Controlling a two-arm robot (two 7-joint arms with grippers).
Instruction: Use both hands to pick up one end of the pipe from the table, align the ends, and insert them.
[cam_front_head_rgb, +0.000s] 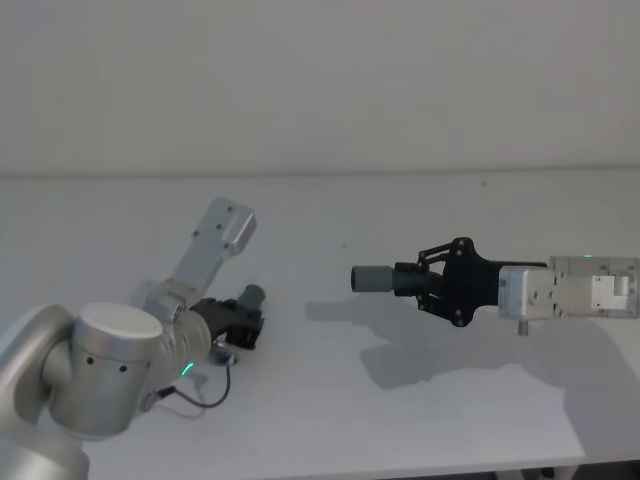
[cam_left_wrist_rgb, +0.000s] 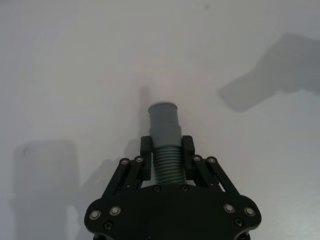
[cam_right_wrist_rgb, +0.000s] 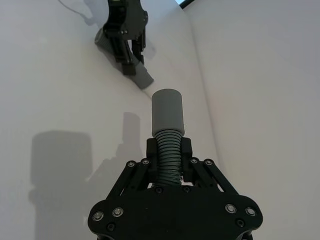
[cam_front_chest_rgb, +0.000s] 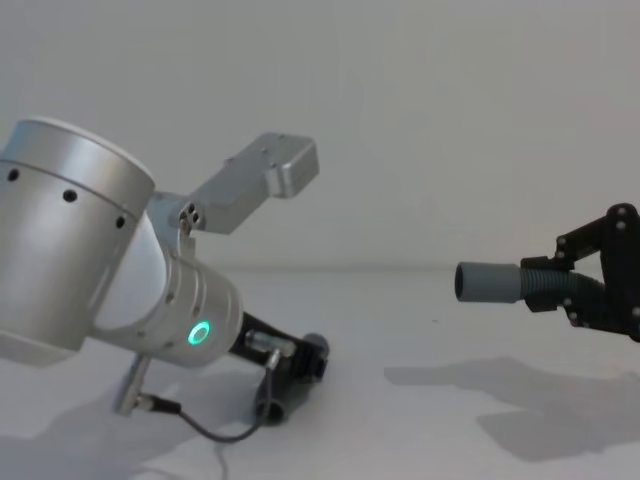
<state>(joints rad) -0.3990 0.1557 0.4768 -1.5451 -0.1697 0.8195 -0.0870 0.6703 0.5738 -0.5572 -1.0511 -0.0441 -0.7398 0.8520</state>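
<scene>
1. Head view: the right pincer (cam_front_head_rgb: 421, 281) is clamping the ribbed body of the right hose piece (cam_front_head_rgb: 376, 279). The cuff is sticking out ahead of its fingertips, above the table (cam_front_head_rgb: 330, 420). The left pincer (cam_front_head_rgb: 240, 322) is gripping the left hose piece (cam_front_head_rgb: 252, 297) down low, well apart from the other. The two cuffs are not pointing along one line, so I'm expecting them to pass each other by if pushed together like this. The silver arm (cam_front_head_rgb: 110, 365) is covering much of the left pincer.

2. Left wrist view: the left pincer (cam_left_wrist_rgb: 167, 149) is sitting narrowed onto the ribs, with the cuff jutting straight ahead of the fingertips. It is biting on the bendy part, so the piece may be buckling or swivelling under a push. I cannot tell whether the cuff is touching the table beyond it.

3. Right wrist view: the right pincer (cam_right_wrist_rgb: 169, 150) is holding its piece the same way. The left pincer (cam_right_wrist_rgb: 125, 35) is lying far ahead and off the cuff's line. The grey shape beyond its fingertips is hard to read as hose or shadow.

4. Chest view: the frame edge is cutting off the right pincer (cam_front_chest_rgb: 548, 284). The left hose piece (cam_front_chest_rgb: 316, 345) is showing as a dark stub beside the arm. I can't make out which end is narrower, so a wrong pairing is possible.
</scene>
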